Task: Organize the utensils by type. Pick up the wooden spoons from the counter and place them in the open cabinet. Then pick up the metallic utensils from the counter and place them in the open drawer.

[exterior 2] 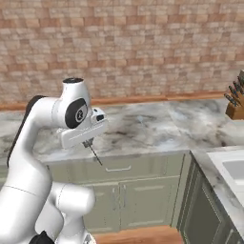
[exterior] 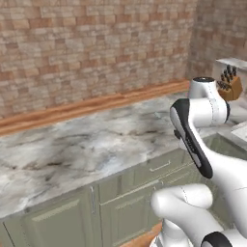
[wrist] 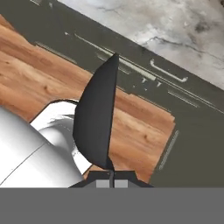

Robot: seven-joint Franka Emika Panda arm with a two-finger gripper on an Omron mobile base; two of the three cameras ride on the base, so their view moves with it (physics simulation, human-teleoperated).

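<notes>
One slim dark metal utensil hangs pinched in the clenched claw, its tip pointing down in front of the counter's front edge; in the hand view it looks like a flat dark blade, though which piece it is I can't be sure. Behind the claw the marble top lies open, one knife block far to its right. The arm is folded, hand level at the counter's lip above the closed base units.

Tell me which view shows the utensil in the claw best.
The hand view: the dark metal utensil stands large and close, rising from the tips of the shut claw, its flat tapering shape plain. The right base view gives it as a thin dark sliver hanging below the claw, before the base units.
</notes>
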